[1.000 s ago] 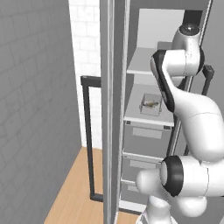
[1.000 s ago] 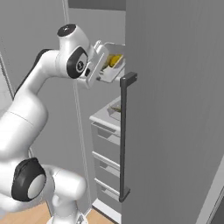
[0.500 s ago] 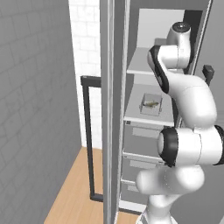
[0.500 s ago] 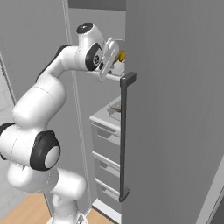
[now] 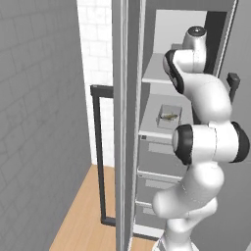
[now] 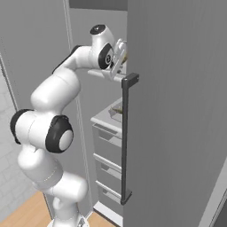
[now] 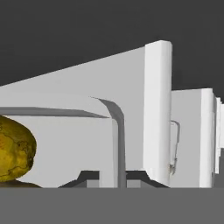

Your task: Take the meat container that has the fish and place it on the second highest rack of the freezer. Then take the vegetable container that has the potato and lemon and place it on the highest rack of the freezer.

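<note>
Since a sec ago the arm has swung further into the freezer (image 5: 147,29) and the vegetable container (image 6: 119,55) it carries went from out front to right at the highest rack (image 5: 159,73), now mostly tucked behind the door edge in the right base view. Container is pale, thin-walled plastic w/ a rounded rim, tilted, and seems to sit just over the shelf board, can't tell if it's touching. Hand cam shows the inside wall up close, smooth and matte, w/ a lumpy mottled yellow-brown item, can't tell if it's the potato or the lemon (image 7: 13,151), at the left edge. Gripper (image 6: 116,56) is at the container's near wall; fingers aren't visible, so can't tell if it's clamped or let go. Fish (image 5: 169,116) lies in its shallow clear meat container (image 5: 168,115) on the second highest rack (image 5: 159,125), flat pale grey board, drawers w/ slim handles below. Door has a long black bar handle (image 6: 125,142).
</note>
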### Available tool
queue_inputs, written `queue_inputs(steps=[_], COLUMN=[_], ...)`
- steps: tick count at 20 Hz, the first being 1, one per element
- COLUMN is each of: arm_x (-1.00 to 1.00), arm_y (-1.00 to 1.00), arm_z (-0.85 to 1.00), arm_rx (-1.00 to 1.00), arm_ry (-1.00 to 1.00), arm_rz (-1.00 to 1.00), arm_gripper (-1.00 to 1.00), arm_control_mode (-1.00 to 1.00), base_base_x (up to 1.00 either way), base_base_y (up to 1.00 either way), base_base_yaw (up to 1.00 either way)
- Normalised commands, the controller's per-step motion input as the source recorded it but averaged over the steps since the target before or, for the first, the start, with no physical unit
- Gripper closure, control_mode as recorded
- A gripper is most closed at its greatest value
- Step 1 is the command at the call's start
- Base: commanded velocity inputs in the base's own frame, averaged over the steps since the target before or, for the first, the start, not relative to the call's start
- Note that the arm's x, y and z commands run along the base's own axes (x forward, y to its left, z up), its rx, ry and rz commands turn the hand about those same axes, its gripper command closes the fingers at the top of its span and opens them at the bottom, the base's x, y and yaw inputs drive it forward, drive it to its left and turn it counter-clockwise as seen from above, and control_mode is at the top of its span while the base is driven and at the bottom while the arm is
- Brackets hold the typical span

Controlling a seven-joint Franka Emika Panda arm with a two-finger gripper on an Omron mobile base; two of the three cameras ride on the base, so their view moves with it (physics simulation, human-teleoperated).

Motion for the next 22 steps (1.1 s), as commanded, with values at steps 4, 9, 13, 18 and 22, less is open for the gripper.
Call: queue_inputs(steps=[4,9,13,18,22], arm_x=[0.43,0.40,0.43,0.19,0.00], arm_y=[-0.31,-0.30,-0.18,-0.07,0.00], arm_z=[-0.30,-0.26,-0.12,-0.05,0.00], arm_rx=[0.00,0.00,0.00,0.00,0.00], arm_ry=[0.00,0.00,0.00,-0.01,0.00], arm_rz=[0.00,0.00,0.00,0.00,0.00], arm_gripper=[1.00,1.00,1.00,1.00,1.00], arm_control_mode=[-1.00,-1.00,-1.00,-1.00,-1.00], base_base_x=[0.00,0.00,0.00,0.00,0.00], base_base_y=[0.00,0.00,0.00,0.00,0.00], base_base_yaw=[0.00,0.00,0.00,0.00,0.00])
